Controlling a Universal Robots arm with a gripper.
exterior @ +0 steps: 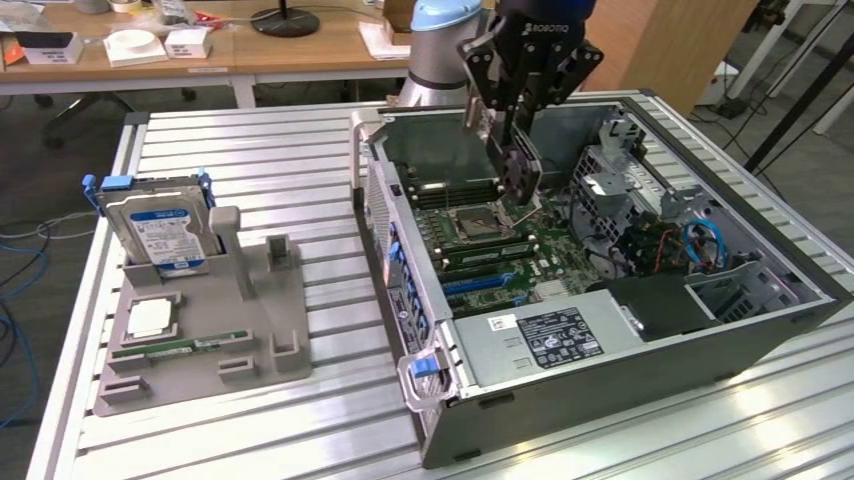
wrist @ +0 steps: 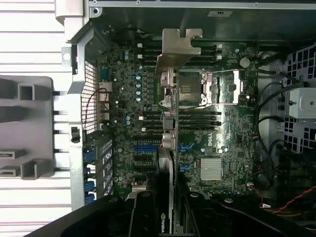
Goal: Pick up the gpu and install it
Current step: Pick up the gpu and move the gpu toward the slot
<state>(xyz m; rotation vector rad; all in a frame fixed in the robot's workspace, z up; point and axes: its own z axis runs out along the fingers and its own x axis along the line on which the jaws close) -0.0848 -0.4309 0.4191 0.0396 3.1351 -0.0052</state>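
Note:
My gripper [exterior: 514, 128] hangs over the open computer case [exterior: 747, 330], shut on the gpu [exterior: 518, 172]. The gpu is a thin black card that hangs edge-down above the motherboard [exterior: 497, 250], near the processor socket. From the wrist, the gpu [wrist: 168, 148] shows edge-on, running from my gripper [wrist: 168, 217] out to its silver bracket [wrist: 178, 49]. Its lower edge is still apart from the board. The blue expansion slots [wrist: 145, 148] lie beside the card's line, toward the case's rear wall.
A grey parts holder [exterior: 254, 345] stands on the slatted table [exterior: 227, 150] at the exterior view's left. It carries a hard drive [exterior: 160, 232] and a green memory stick [exterior: 180, 347]. Drive cages and cables [exterior: 667, 240] crowd the case's right side. A power supply [exterior: 554, 338] fills its near end.

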